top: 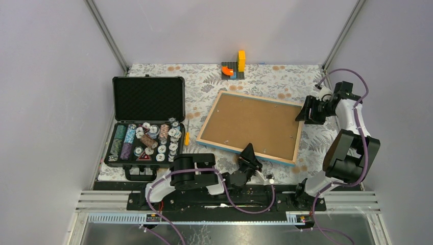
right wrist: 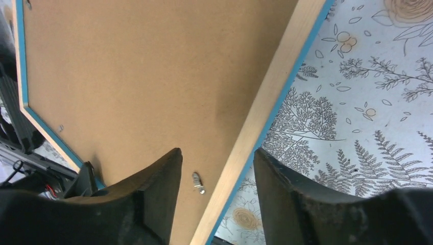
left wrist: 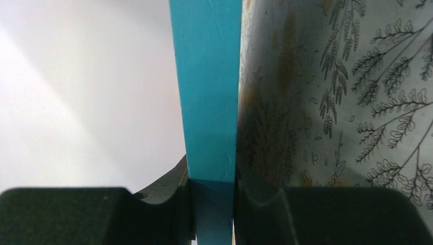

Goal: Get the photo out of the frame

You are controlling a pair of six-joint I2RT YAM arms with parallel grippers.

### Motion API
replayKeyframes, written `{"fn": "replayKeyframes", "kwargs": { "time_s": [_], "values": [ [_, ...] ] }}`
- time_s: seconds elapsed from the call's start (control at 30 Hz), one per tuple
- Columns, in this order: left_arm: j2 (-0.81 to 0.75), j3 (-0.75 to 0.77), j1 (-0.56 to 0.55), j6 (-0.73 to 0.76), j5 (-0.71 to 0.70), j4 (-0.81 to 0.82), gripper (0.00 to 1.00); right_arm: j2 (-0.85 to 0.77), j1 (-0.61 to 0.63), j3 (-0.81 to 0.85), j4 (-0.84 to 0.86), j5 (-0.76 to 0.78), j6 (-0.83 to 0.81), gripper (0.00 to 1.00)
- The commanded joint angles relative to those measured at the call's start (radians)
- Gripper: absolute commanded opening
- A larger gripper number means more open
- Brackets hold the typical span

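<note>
Frame (top: 250,125), 1, lies back-up; left hand (top: 249,150) grips its near edge, right hand (top: 302,115) spread open astride its side rim.

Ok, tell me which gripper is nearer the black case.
Left. The left gripper clamps the frame's near edge, right of the case; the right gripper straddles the frame's right edge, farther off.

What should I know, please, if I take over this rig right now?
Left hand: shut on the near blue edge of the large flat rectangular picture frame with brown fibreboard back.
Right hand: open, straddling its pale wooden side rim.
Frame lies back up on the floral table; photo not visible.
Done: nothing out yet.
Left: likely turn the small metal tab, lift the back, remove the photo.
</note>
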Motion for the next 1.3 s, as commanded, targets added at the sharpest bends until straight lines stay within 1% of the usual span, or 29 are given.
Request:
{"fn": "replayKeyframes", "kwargs": {
  "time_s": [0.0, 0.1, 0.17, 0.23, 0.27, 0.37, 0.47, 0.53, 0.6, 0.7, 0.77, 0.87, 0.9, 0.93, 1.13, 1.27],
  "values": [
    [-0.093, 0.028, 0.001, 0.044, 0.042, 0.168, 0.00, -0.049, 0.004, 0.104, -0.058, -0.026, 0.007, 0.68],
    [-0.141, 0.016, -0.002, 0.028, 0.049, 0.135, 0.00, -0.035, 0.004, 0.174, -0.068, -0.015, 0.018, 0.80],
    [-0.174, 0.016, -0.003, 0.007, 0.050, 0.097, 0.00, -0.025, 0.000, 0.231, -0.086, -0.011, 0.026, 0.86],
    [-0.208, 0.020, -0.002, -0.004, 0.050, 0.070, 0.00, -0.017, -0.012, 0.292, -0.094, -0.014, 0.043, 0.96],
    [-0.225, 0.025, -0.002, -0.010, 0.050, 0.053, 0.00, -0.016, -0.021, 0.319, -0.094, -0.015, 0.054, 0.99],
    [-0.300, 0.046, -0.002, -0.070, 0.045, -0.042, 0.00, -0.016, -0.051, 0.395, -0.094, -0.028, 0.086, 1.00],
    [-0.400, 0.076, -0.002, -0.186, 0.040, -0.209, 0.00, -0.011, -0.081, 0.445, -0.094, -0.051, 0.103, 1.00],
    [-0.463, 0.114, -0.003, -0.280, 0.022, -0.354, 0.00, -0.006, -0.100, 0.468, -0.092, -0.066, 0.115, 1.00],
    [-0.501, 0.151, -0.001, -0.322, -0.009, -0.425, 0.00, -0.003, -0.122, 0.484, -0.084, -0.084, 0.128, 1.00],
    [-0.549, 0.187, 0.008, -0.389, -0.012, -0.542, 0.00, 0.012, -0.141, 0.516, -0.081, -0.104, 0.145, 1.00],
    [-0.584, 0.243, 0.025, -0.490, -0.009, -0.701, 0.00, 0.021, -0.148, 0.533, -0.087, -0.115, 0.150, 1.00],
    [-0.626, 0.375, 0.077, -0.720, 0.066, -1.067, 0.00, 0.025, -0.157, 0.547, -0.087, -0.116, 0.149, 1.00],
    [-0.631, 0.415, 0.095, -0.773, 0.088, -1.155, 0.00, 0.025, -0.159, 0.550, -0.087, -0.118, 0.149, 1.00],
    [-0.634, 0.441, 0.111, -0.803, 0.102, -1.210, 0.00, 0.026, -0.161, 0.551, -0.087, -0.119, 0.148, 1.00],
    [-0.648, 0.567, 0.188, -0.983, 0.198, -1.471, 0.00, 0.036, -0.177, 0.568, -0.105, -0.121, 0.132, 1.00],
    [-0.649, 0.616, 0.211, -1.025, 0.244, -1.541, 0.00, 0.039, -0.187, 0.571, -0.108, -0.131, 0.129, 1.00]
  ]
}}
